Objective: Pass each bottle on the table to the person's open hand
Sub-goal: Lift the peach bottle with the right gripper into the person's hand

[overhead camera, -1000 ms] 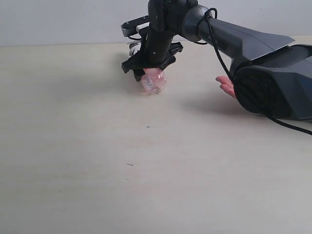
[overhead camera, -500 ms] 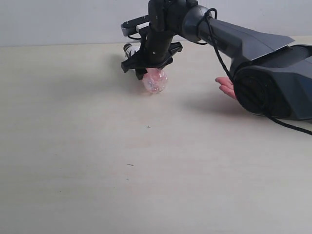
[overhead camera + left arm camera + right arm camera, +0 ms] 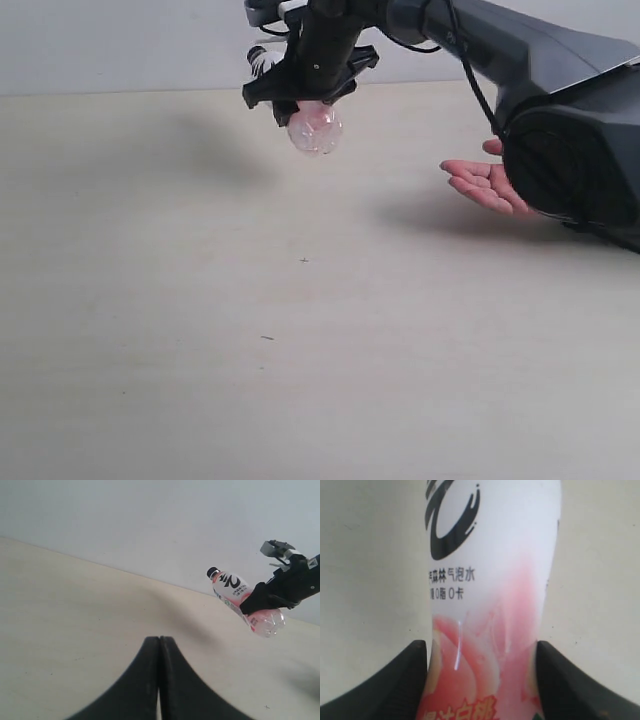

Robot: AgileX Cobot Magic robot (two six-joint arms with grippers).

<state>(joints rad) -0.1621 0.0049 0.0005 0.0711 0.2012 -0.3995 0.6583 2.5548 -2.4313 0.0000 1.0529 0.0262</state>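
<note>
A pink-labelled bottle (image 3: 316, 128) with a black cap hangs lying sideways in the air above the far part of the table (image 3: 200, 320). My right gripper (image 3: 308, 98) is shut on its middle, one black finger on each side of the label (image 3: 490, 580). The left wrist view shows the same bottle (image 3: 234, 590) and right gripper (image 3: 277, 594) from the side. The person's open hand (image 3: 485, 185) is held palm up just above the table, right of the bottle and lower. My left gripper (image 3: 159, 641) is shut with nothing in it, well above bare tabletop.
My right arm's dark body (image 3: 575, 130) fills the right side of the exterior view, partly in front of the person's wrist. A pale wall (image 3: 120, 40) runs behind the table's far edge. A few tiny dark specks (image 3: 304, 260) mark the tabletop.
My right gripper has risen from the tabletop with the pink-labelled bottle in it. More of the person's hand shows now that the arm is higher.
</note>
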